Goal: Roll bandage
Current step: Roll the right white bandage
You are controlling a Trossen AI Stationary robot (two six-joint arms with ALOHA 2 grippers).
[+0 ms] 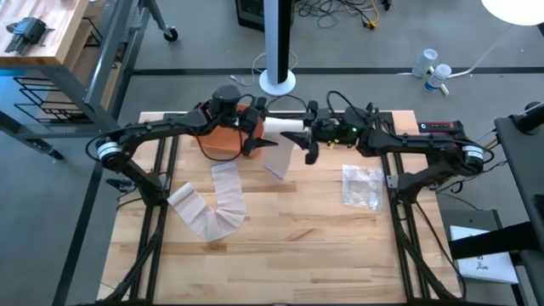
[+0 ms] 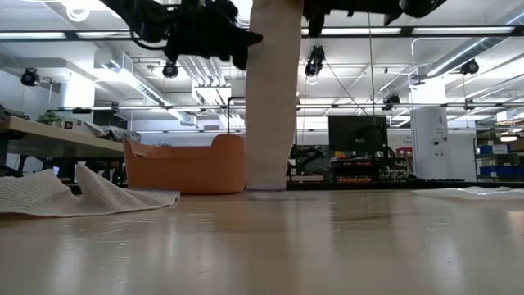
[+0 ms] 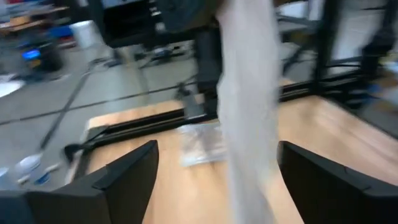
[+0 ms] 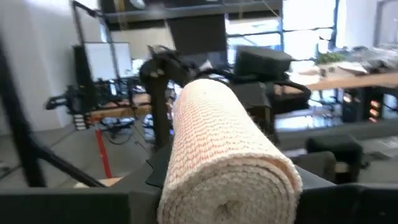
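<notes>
Fingers on your right gripper (image 1: 299, 129) were clamped on the rolled end of the bandage (image 1: 280, 126), held in the air at the back of the table (image 1: 323, 246), while the left gripper (image 1: 252, 127) met the roll from the other side; from above I could not tell how its fingers stood. The loose tail (image 1: 223, 200) dropped to the table and another piece lay toward the front left, with an orange bin (image 1: 223, 143) under the left arm and a clear plastic bag (image 1: 361, 185) lying to the right. At table height, the strip (image 2: 270, 98) hung straight down from the roll to the wood, so you needed steady tension to wind it flat. Your left wrist camera showed fingers (image 3: 124, 177) spread apart either side of the hanging strip (image 3: 245, 106): close there and guide. Your right wrist camera showed the roll (image 4: 224, 155) wound tight and even; keeping its edges aligned mattered most.
</notes>
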